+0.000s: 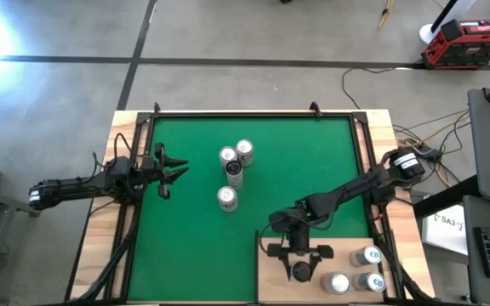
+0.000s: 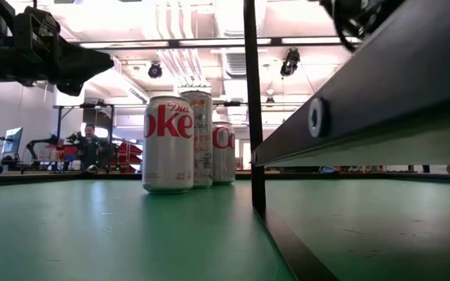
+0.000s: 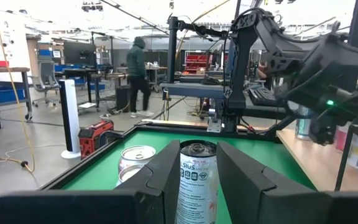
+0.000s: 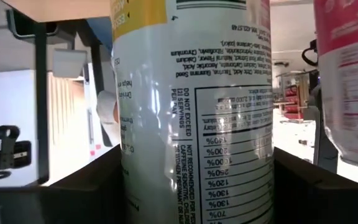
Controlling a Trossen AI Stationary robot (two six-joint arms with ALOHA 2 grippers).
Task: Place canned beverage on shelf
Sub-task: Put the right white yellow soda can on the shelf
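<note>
High view: a can (image 1: pixel 301 270) is held upright between the right gripper (image 1: pixel 300 252)'s part-open jaws over the shelf (image 1: pixel 272 280)'s near-left area; release is best delayed until it is seated flat. The left gripper (image 1: pixel 173 172) waits by the bench's left edge, jaw state unclear.

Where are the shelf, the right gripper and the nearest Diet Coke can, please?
shelf (image 1: pixel 272 285): high view, bare plywood at its left part.
right gripper (image 1: pixel 299 272): high view, between its fingertips.
Diet Coke can (image 2: pixel 168 144): low view, middle of its side.
</note>
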